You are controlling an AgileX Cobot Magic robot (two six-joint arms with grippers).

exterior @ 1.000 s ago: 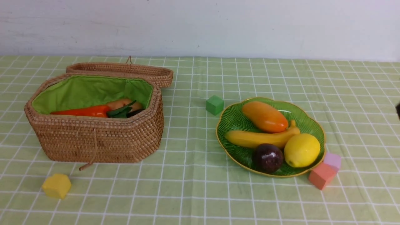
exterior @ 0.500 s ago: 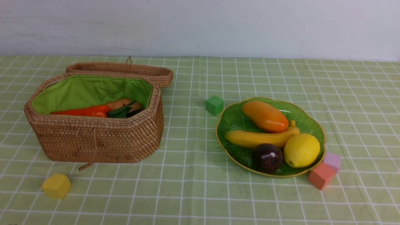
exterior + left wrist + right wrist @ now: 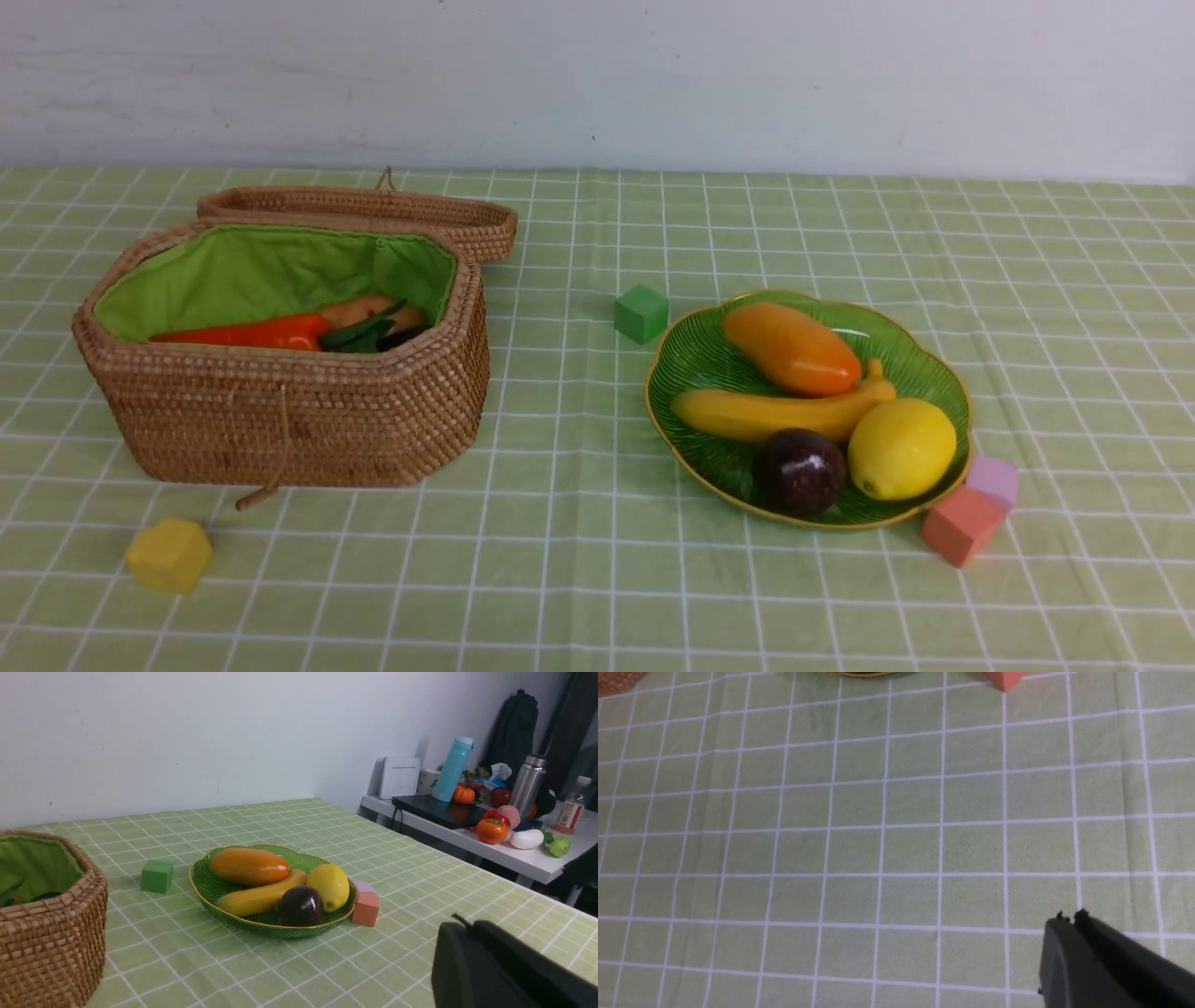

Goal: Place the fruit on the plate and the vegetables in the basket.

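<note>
The left end effector [image 3: 467, 926] is hanging above the surface [image 3: 289, 970] with its jaws together, gripping nothing; ahead of it the plate [image 3: 205, 891] is carrying all 4 fruits: mango [image 3: 249, 867], banana [image 3: 259, 899], lemon [image 3: 330, 886] and mangosteen [image 3: 302, 905]. To the left of the plate, the basket [image 3: 51, 947] is standing open, with the carrot [image 3: 247, 333] and potato [image 3: 359, 308] showing inside. The right end effector [image 3: 1069, 919] is hovering over bare cloth, jaws together and empty, with a pink block [image 3: 1004, 677] ahead of it.
</note>
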